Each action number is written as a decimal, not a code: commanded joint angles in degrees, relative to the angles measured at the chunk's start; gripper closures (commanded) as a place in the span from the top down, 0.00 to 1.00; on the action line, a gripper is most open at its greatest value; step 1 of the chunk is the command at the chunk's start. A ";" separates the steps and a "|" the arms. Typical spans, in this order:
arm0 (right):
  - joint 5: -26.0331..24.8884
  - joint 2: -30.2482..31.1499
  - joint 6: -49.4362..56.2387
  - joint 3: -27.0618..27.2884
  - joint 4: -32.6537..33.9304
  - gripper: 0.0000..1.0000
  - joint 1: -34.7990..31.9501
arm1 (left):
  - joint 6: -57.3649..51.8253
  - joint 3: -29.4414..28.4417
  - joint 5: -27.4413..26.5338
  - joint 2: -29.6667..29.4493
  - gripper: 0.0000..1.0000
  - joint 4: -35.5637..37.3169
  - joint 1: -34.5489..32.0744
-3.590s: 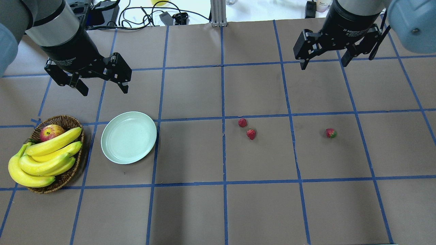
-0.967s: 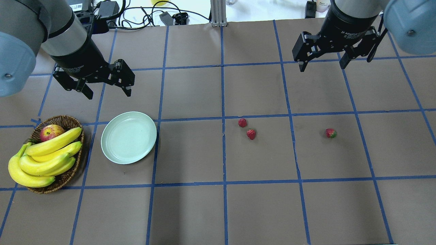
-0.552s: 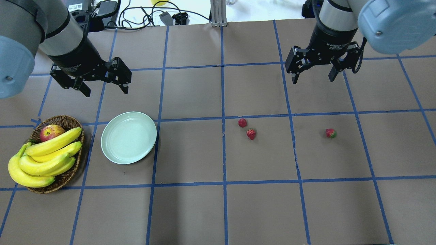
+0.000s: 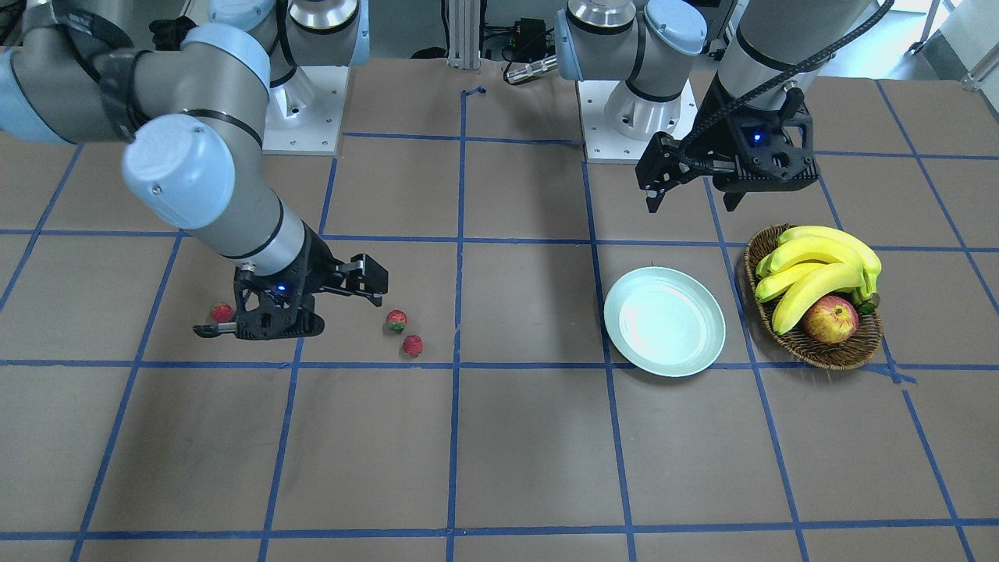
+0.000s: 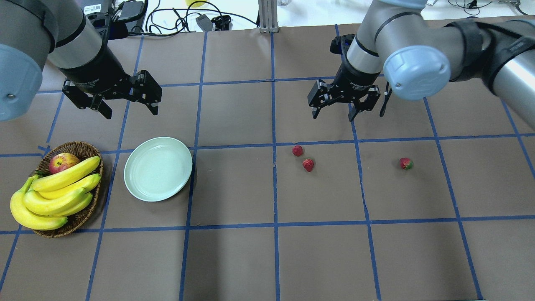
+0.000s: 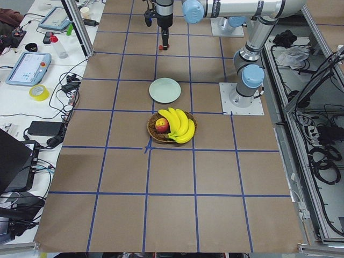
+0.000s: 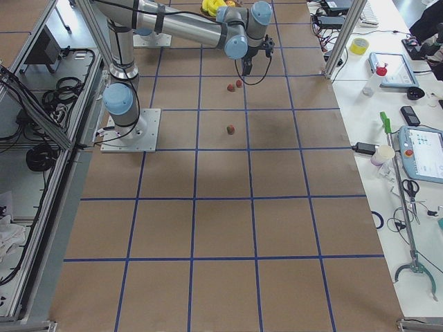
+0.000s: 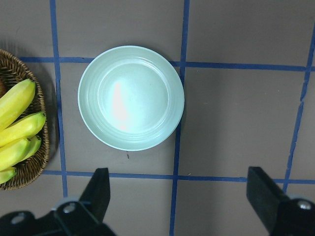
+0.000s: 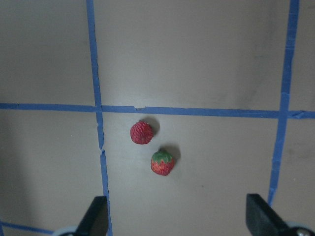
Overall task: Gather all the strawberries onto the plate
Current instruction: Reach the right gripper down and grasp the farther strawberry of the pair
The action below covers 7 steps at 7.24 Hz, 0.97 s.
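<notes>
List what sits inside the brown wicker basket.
A bunch of yellow bananas and a red-yellow apple fill the brown wicker basket. Anything beneath the bananas is covered.

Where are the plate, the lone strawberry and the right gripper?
plate (image 5: 158, 169): overhead view, the bare middle of its dish.
lone strawberry (image 5: 406, 163): overhead view, its red body.
right gripper (image 5: 333, 116): overhead view, midway between its open fingertips.

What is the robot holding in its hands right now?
Nothing. The left gripper and right gripper are both open and empty. The strawberries all lie on the table.
</notes>
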<state>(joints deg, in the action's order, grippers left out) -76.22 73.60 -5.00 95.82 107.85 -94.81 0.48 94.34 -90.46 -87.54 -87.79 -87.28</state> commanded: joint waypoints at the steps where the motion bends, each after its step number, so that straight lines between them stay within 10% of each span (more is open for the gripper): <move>1: -3.29 -6.60 -6.58 0.59 11.29 1.00 -4.57 | 0.05 0.06 0.02 0.00 1.00 0.16 -0.08; 5: -9.73 -11.81 -11.17 6.19 18.85 0.92 -10.91 | -0.04 0.15 -0.68 -0.09 1.00 -0.10 -0.08; 7: -9.74 -11.90 -10.47 6.22 19.68 0.59 -10.92 | -0.04 0.23 -0.42 -0.09 1.00 -0.01 -0.09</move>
<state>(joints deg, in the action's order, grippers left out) -85.79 61.74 -15.87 101.56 126.71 -105.56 0.44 94.51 -91.04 -87.62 -87.86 -87.35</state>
